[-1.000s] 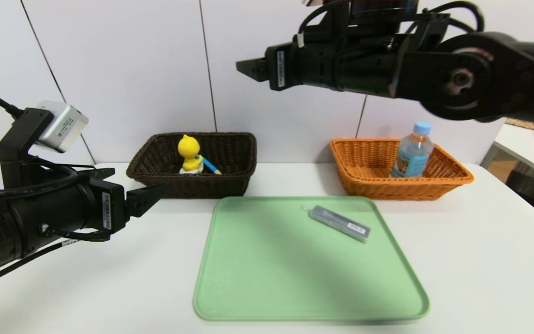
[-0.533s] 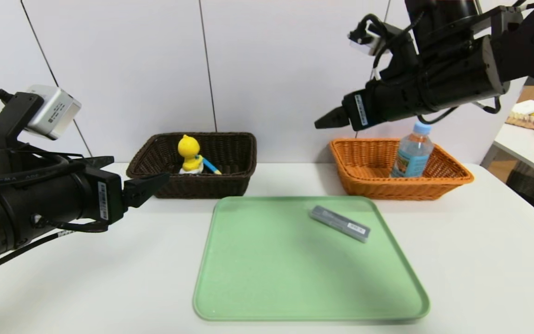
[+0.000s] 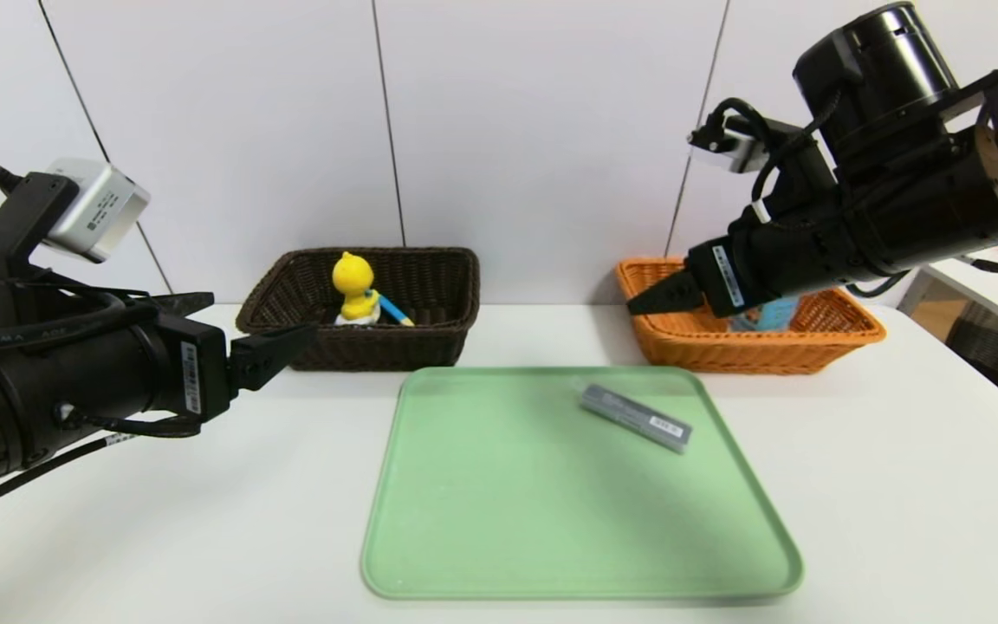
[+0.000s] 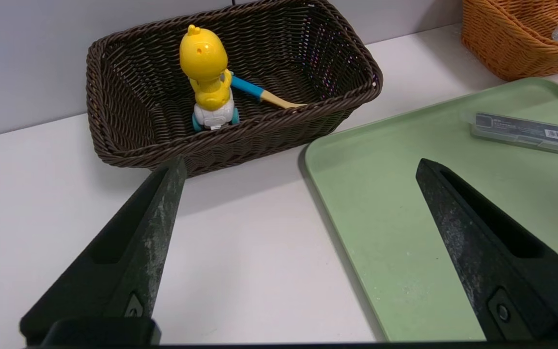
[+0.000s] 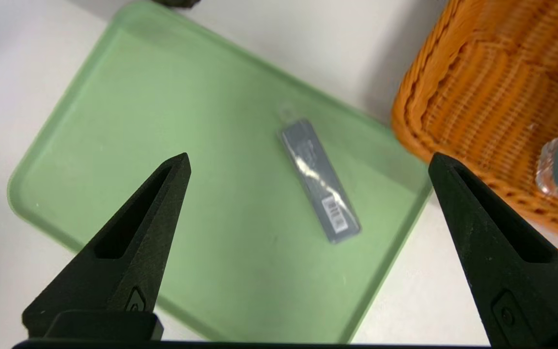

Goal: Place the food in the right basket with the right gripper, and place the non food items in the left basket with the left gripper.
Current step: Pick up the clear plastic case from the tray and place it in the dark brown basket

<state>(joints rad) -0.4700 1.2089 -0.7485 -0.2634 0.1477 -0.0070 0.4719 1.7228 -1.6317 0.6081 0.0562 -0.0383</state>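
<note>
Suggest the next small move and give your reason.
Probably the left gripper should ease toward the grey case: its jaws stand open and empty, and this non-food item lies on the green tray, outside the dark brown basket.

Before me: tray [image 3: 551, 503], case [image 3: 636, 418] on it. Behind, left: basket [image 3: 378, 351], holding duck [image 3: 354, 282], spoon [image 3: 394, 311]. Behind, right: basket [image 3: 742, 354], holding bottle [image 3: 774, 315].
</note>
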